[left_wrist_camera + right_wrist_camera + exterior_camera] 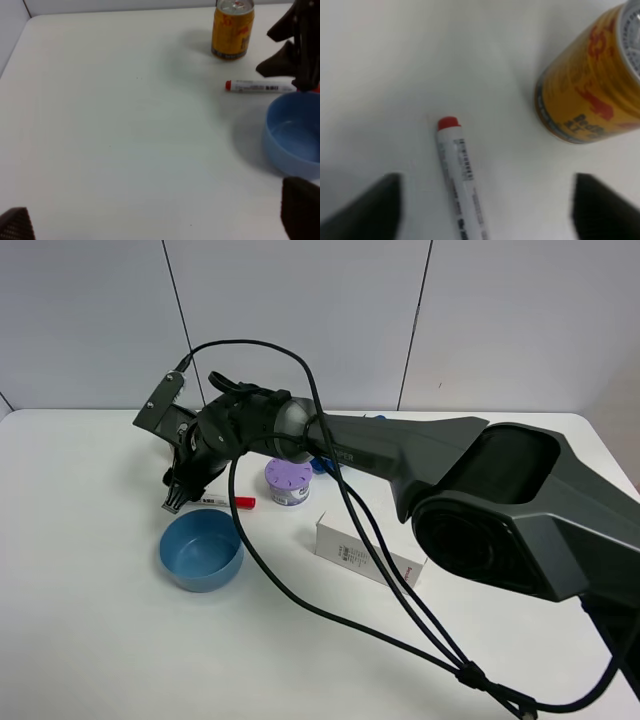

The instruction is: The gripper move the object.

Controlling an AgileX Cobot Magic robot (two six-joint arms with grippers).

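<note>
The white marker pen [222,501] with a red cap lies flat on the table just behind the blue bowl [201,550]. My right gripper [186,492], a black claw on the thick dark arm reaching across from the right, is open and hovers low over the pen. In the right wrist view the pen [462,185] runs between the two spread fingers [367,210], small red end pointing away. The left wrist view shows the pen [260,86], the bowl [295,132] and the right gripper [300,75]. My left gripper [160,227] is open and empty, well away from the pen.
A yellow drink can [232,29] stands upright just beyond the pen, and also shows in the right wrist view [590,85]. A purple-lidded jar [288,482] and a white box [365,552] sit right of the bowl. Black cables [330,615] trail over the table.
</note>
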